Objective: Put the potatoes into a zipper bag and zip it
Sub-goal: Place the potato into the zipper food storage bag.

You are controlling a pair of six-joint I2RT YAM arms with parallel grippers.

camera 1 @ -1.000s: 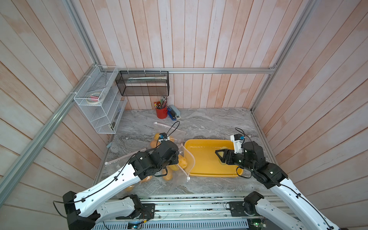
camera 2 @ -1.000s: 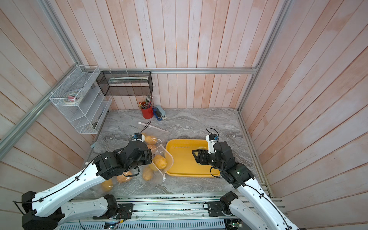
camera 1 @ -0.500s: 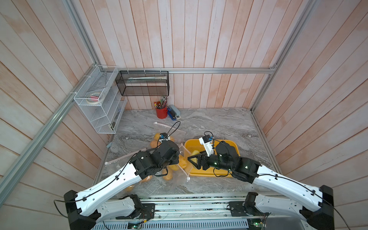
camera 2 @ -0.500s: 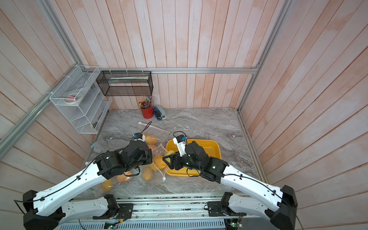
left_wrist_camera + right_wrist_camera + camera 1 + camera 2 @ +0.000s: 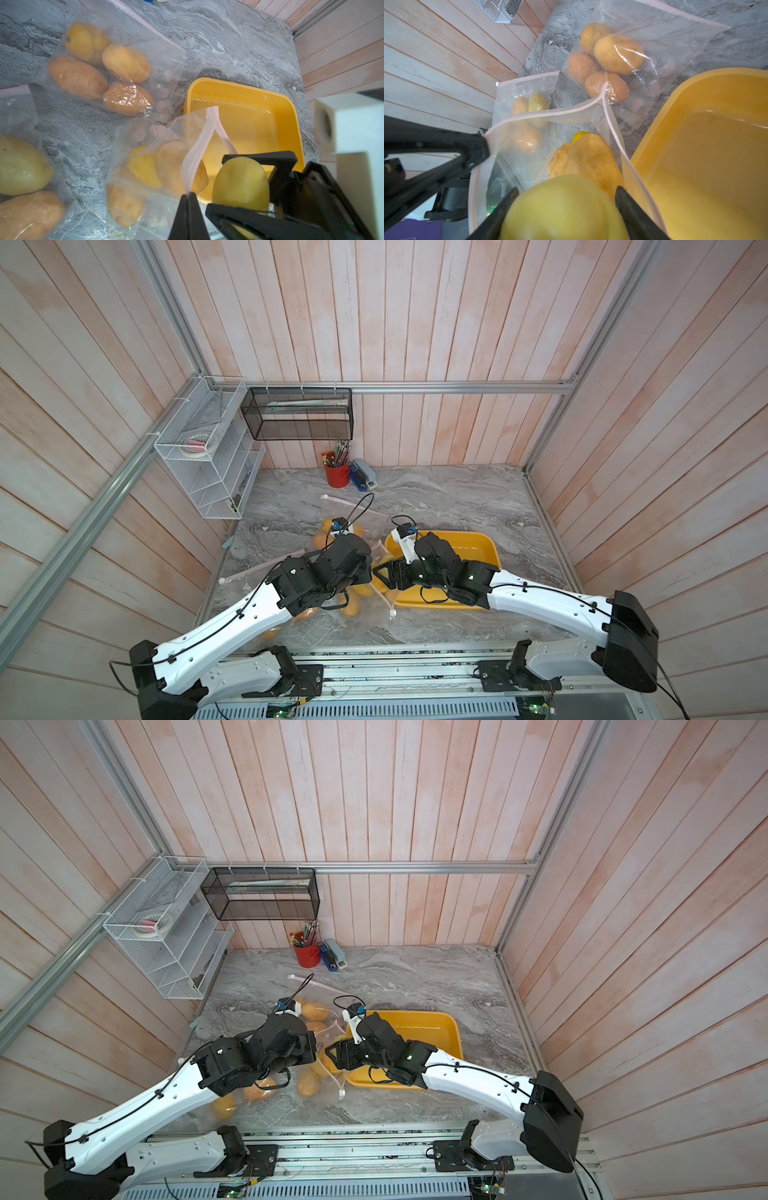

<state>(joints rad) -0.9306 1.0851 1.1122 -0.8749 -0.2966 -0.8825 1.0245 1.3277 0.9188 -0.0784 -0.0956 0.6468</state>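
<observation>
My left gripper (image 5: pixel 189 194) is shut on the pink zipper strip of a clear zipper bag (image 5: pixel 199 143) and holds its mouth up beside the yellow tray (image 5: pixel 249 116). Several orange-brown potatoes (image 5: pixel 589 158) lie inside that bag. My right gripper (image 5: pixel 566 190) is shut on a pale yellow potato (image 5: pixel 564 209) and holds it at the bag's open mouth, next to the left fingers. In both top views the two wrists meet at the tray's left end (image 5: pixel 392 543) (image 5: pixel 353 1077), with the right gripper (image 5: pixel 380 576) pointing left.
Two more clear bags of potatoes (image 5: pixel 99 68) (image 5: pixel 20 176) lie on the marble table to the left. A red pencil cup (image 5: pixel 336 475) and a stapler (image 5: pixel 363 475) stand at the back wall. A white wire rack (image 5: pixel 208 472) and a black mesh basket (image 5: pixel 299 414) hang there.
My right arm has swung left from over the tray, carrying the yellow potato to the bag's mouth. The left arm has kept its place, shut on the bag's rim.
</observation>
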